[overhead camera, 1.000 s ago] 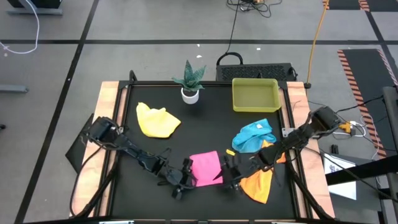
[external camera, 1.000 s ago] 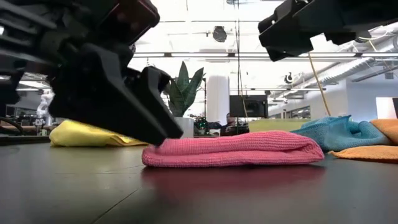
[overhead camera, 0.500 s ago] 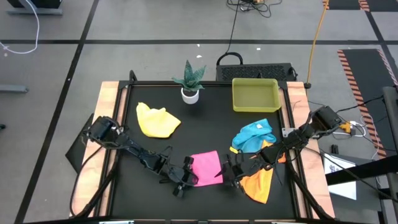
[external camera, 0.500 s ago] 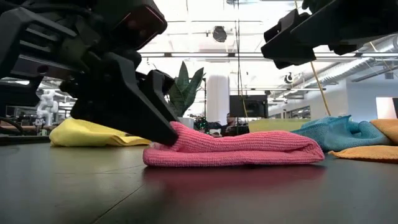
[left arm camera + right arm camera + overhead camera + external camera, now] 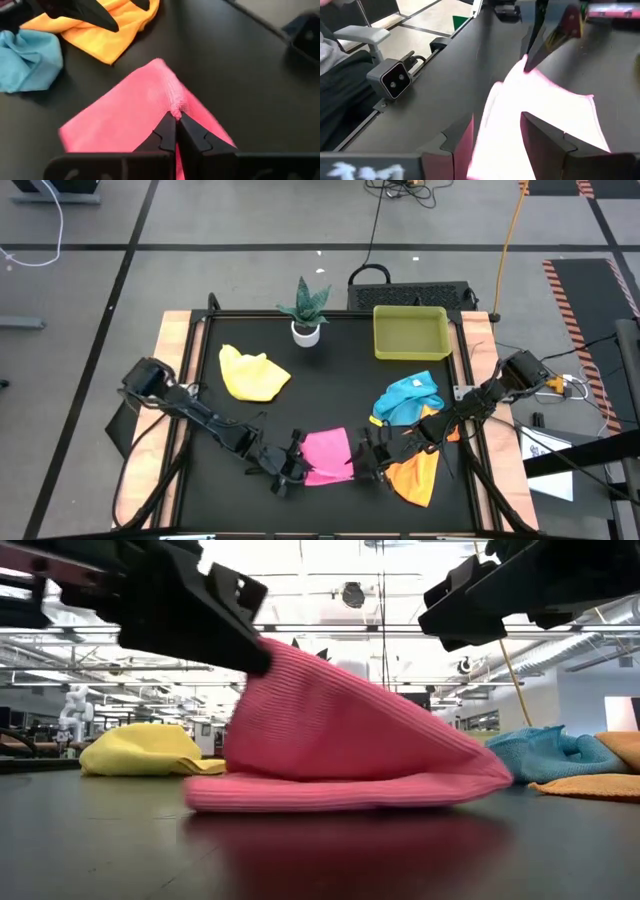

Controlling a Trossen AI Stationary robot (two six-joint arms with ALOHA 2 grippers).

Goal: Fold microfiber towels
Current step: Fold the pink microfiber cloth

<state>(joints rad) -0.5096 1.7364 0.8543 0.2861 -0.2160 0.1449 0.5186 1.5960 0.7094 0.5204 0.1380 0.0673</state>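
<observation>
No readable text, label, brand, number or sign is to be made out in any view. Pale marks are seen on the dark bar at the edge of the right wrist view, but they are too blurred to be read.

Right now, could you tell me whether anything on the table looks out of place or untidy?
The light blue microfiber towel and orange microfiber towel lie crumpled and overlapping by the right edge; the yellow microfiber towel is bunched too. Nothing looks spilled or damaged.
</observation>
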